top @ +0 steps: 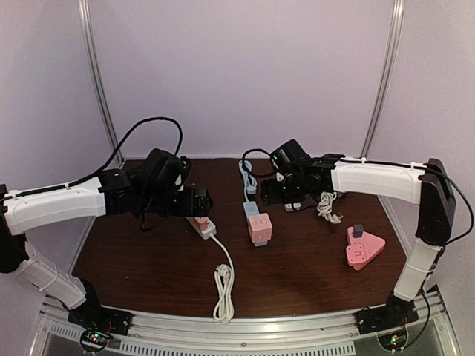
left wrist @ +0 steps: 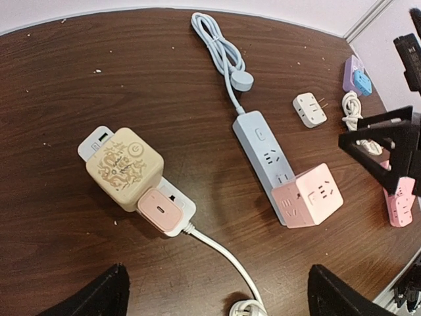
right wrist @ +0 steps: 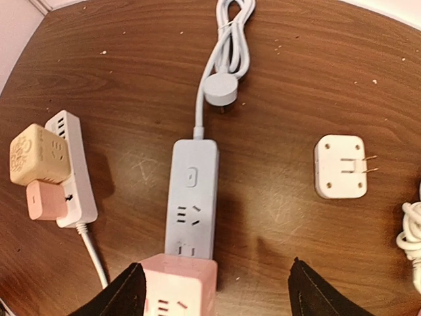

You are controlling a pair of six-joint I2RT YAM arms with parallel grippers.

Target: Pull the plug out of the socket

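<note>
A white power strip (top: 205,229) lies left of centre with a beige cube plug (left wrist: 123,168) and a small pink charger (left wrist: 158,209) plugged into it. A grey-blue power strip (top: 250,210) at centre carries a pink cube plug (top: 260,228) at its near end. My left gripper (top: 197,202) is open and empty, hovering above the white strip's far end; its fingers frame the white cord in the left wrist view (left wrist: 214,299). My right gripper (top: 280,194) is open and empty, just right of the grey-blue strip; in the right wrist view (right wrist: 217,296) it hangs over the pink cube (right wrist: 177,286).
A pink triangular socket (top: 364,248) with a dark plug (top: 358,231) lies at the right. A white two-pin adapter (right wrist: 340,166), a coiled white cable (top: 326,204) and a purple adapter (left wrist: 356,74) lie behind it. The white strip's cord ends in a coil (top: 223,285) near the front.
</note>
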